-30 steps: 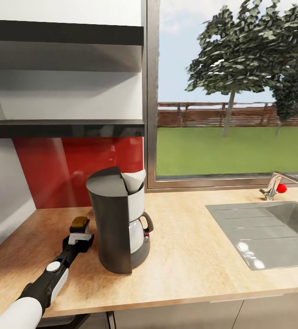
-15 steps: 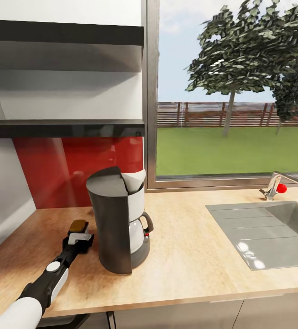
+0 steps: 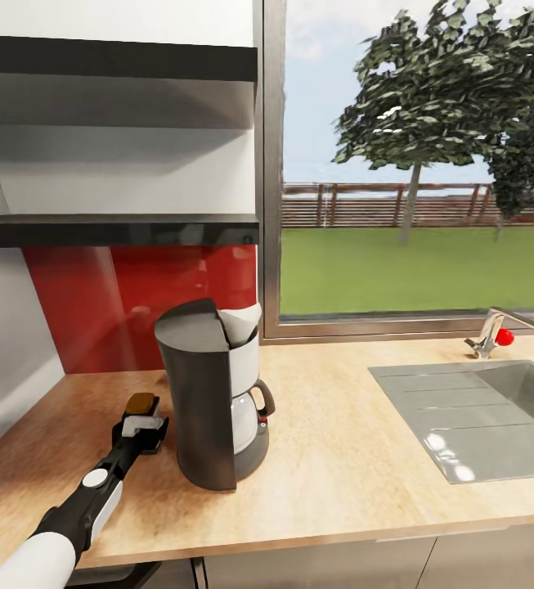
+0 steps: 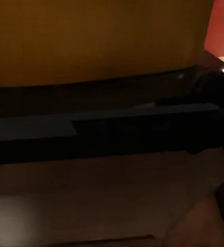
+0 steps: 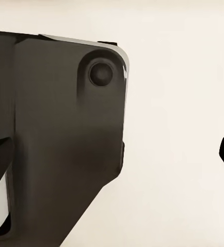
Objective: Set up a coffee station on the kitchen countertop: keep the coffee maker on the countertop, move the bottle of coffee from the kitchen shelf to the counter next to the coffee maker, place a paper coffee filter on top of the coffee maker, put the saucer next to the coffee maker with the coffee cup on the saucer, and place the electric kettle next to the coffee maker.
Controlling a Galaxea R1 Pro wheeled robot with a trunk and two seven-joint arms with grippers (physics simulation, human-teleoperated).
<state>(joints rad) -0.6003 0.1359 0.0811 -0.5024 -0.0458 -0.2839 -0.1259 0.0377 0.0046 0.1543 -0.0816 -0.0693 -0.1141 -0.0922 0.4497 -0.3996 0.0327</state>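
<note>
Gripping the bottle of coffee (image 3: 141, 403), left hand (image 3: 142, 426), beside coffee maker (image 3: 209, 393)

Red splashback (image 3: 95, 303), big window (image 3: 418, 164) onto sunny lawn.

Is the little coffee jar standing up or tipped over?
Standing up: the bottle of coffee shows its gold lid on top, beside the coffee maker.

A: Left arm (image 3: 70, 515)?
B: White rounded shell at the near end, then a slim black link with a white panel and a round grey disc. White bracket just behind the black left claw (image 3: 141, 419).
A: Right wrist view?
B: Dark grey angular housing (image 5: 55, 139), rounded corner, one round recessed screw (image 5: 100, 73), white sliver at its edge.
</note>
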